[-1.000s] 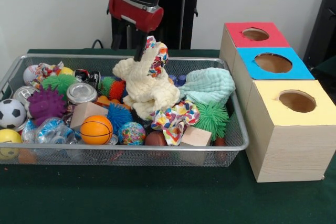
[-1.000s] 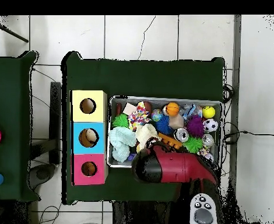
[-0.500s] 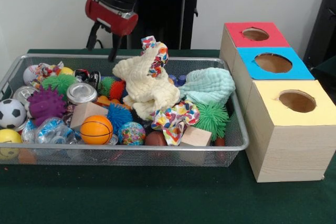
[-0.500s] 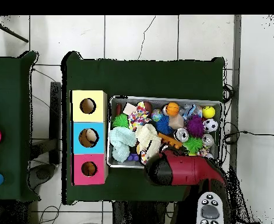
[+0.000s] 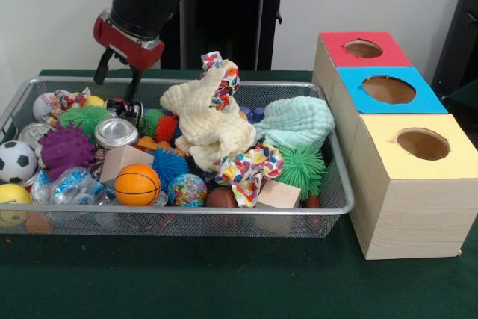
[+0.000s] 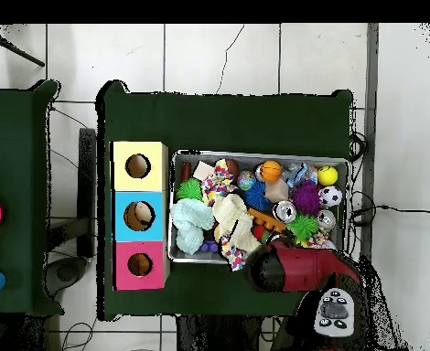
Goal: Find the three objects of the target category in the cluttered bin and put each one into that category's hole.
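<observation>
The claw (image 5: 116, 84) hangs spread and empty over the far rim of the wire-mesh bin (image 5: 187, 220), which takes up the left and middle of the green-clothed table (image 5: 187, 282) in the front view. No plush animal shows plainly in the clutter, so the search looks unfinished; I cannot tell whether any has already gone in. The red-topped box's hole (image 5: 364, 48) sits at the table's far right corner, and its inside is hidden. The bin holds a fluffy cream cloth (image 5: 205, 121) with patterned trim, a quilted mint cloth (image 5: 299, 123), spiky rubber balls, a smooth orange ball (image 5: 137, 184), shiny cans and wooden blocks.
</observation>
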Action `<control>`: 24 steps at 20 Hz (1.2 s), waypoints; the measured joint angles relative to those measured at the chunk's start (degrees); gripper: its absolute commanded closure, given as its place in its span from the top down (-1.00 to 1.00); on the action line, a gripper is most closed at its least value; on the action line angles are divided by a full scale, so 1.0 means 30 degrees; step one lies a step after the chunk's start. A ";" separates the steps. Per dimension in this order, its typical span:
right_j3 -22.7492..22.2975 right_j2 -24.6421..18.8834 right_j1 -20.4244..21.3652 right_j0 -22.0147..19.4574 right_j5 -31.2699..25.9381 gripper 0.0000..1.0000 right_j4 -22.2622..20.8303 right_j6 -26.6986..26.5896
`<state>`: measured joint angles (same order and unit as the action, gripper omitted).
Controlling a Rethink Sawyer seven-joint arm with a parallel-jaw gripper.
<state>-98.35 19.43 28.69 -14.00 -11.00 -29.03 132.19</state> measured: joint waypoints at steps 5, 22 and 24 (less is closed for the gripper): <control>0.0748 0.1238 -0.1738 0.0141 0.1646 1.00 0.0014 0.0000; 0.2610 0.6460 -0.7934 0.2928 0.6477 1.00 0.4051 0.0000; 0.2621 0.6493 -0.8026 0.2900 0.6724 1.00 0.4196 0.0000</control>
<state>-90.49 38.91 4.61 -5.30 9.17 -16.44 132.19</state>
